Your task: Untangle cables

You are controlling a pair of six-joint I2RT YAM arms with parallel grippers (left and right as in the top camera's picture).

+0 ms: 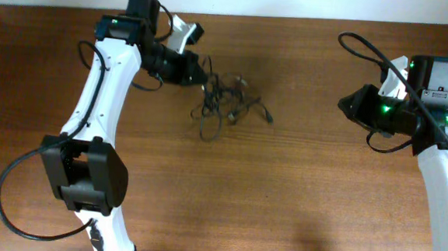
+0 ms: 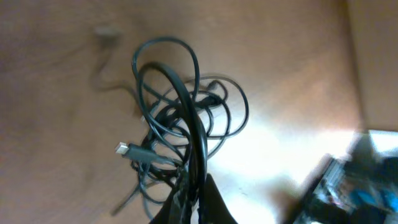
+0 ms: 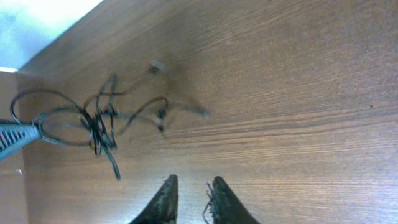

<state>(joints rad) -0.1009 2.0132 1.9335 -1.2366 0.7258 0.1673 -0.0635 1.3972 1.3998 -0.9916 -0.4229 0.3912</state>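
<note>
Cables (image 1: 227, 101) hang tangled above wooden desk (image 1: 305, 193), centre-left, plug ends trailing toward R side. L gripper (image 1: 207, 78) is clamped onto the bundle's loops. R gripper (image 1: 340, 106) sits well apart, fingers slightly parted, holding nothing.

"Where did the overhead camera sit?"
"High above the table (image 1: 282, 191), facing straight down, far enough off that both arms and the cables (image 1: 225, 102) fit in one frame."
"And the left wrist one?"
"Right behind the left gripper (image 2: 199, 194), very near: the cables filled the frame just ahead of the jaws."
"The right wrist?"
"Behind the right gripper (image 3: 193, 202), slanted low across the wood, with the cables small, well ahead of the jaws and off to their left."
"What overlapped?"
"All three caught the cables; the right wrist view also caught the left gripper's tip."
</note>
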